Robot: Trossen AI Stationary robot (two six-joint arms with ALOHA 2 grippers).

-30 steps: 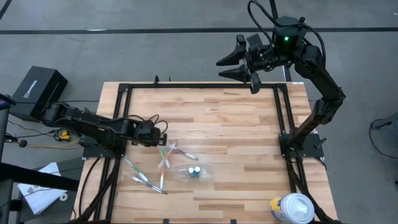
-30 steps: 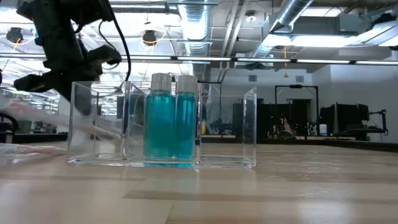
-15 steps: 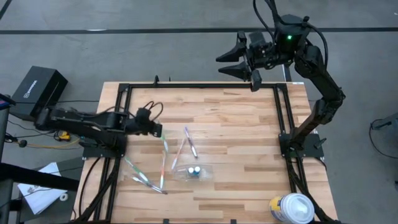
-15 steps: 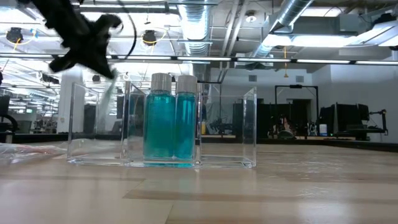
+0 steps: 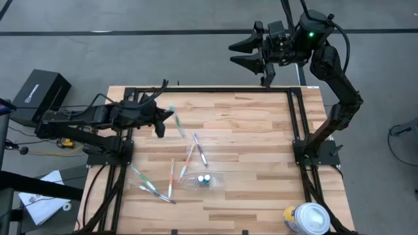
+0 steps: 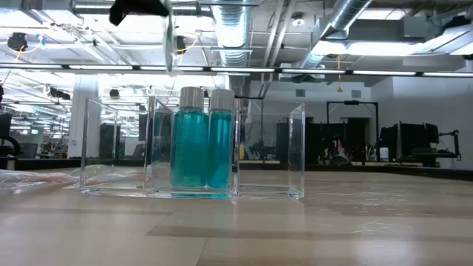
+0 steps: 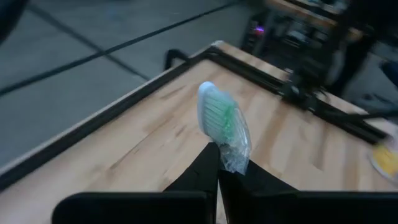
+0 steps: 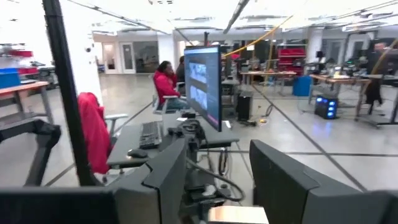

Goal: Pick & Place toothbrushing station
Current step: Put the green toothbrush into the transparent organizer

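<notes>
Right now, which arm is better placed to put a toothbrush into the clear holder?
The left. Its gripper is shut on a toothbrush over the table, up-left of the clear holder. The right gripper is open, empty, raised beyond the table's far edge.

The bench (image 5: 248,137) is pale, matt wood planks framed in black metal. The holder (image 6: 266,151) is glossy clear plastic; the toothbrush (image 7: 224,127) wears crinkled clear film.

Green-bristled toothbrush (image 7: 224,127) aloft, wrapped in clear film. Other pale toothbrushes (image 5: 171,177) scattered flat on wood. Two teal tubes (image 6: 202,142) upright in clear holder's (image 6: 270,151) middle compartment.
</notes>
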